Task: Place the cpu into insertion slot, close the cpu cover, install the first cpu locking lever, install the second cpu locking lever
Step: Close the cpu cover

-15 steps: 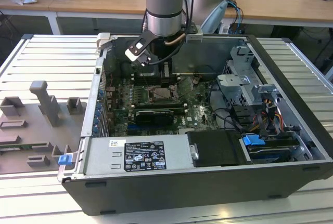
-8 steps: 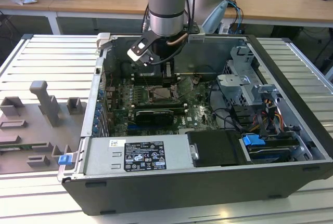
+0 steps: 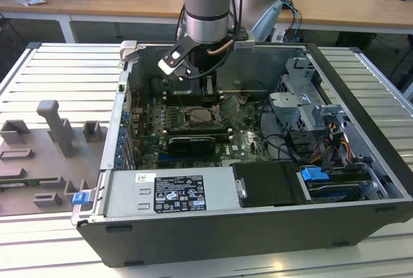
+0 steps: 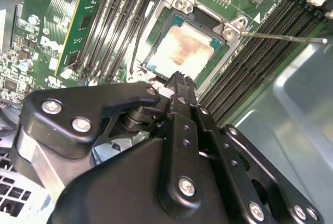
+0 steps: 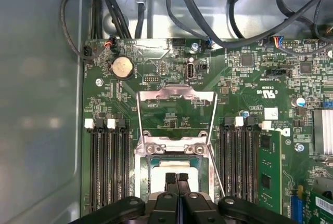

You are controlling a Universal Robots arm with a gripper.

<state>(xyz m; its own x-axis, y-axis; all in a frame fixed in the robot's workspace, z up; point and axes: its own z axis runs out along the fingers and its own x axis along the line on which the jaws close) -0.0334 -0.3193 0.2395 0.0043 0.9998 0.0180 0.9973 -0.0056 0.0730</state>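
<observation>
The cpu (image 4: 187, 52), a pale silvery-beige square, lies flat in the insertion slot (image 4: 156, 52) on the green board. Both the cpu (image 5: 158, 168) and the slot's silver rim (image 5: 143, 174) also show in the first wrist view. Beyond the slot, the cpu cover (image 5: 156, 95), a silver frame with a window, is swung open and lies back. My gripper (image 5: 177, 177) hangs just above the chip's near edge, black fingers (image 4: 179, 86) shut together and holding nothing. A thin locking lever (image 4: 283, 38) sticks out beside the slot. In the exterior view the gripper (image 3: 208, 94) reaches down into the case over the slot (image 3: 197, 118).
Long black memory slots (image 5: 106, 167) flank the socket on both sides. Cables (image 5: 156, 5) cross the case's far end. A drive cage (image 3: 303, 100) fills the exterior view's right. The case wall (image 3: 122, 123) rises at its left, beside a grey fixture plate (image 3: 45, 155).
</observation>
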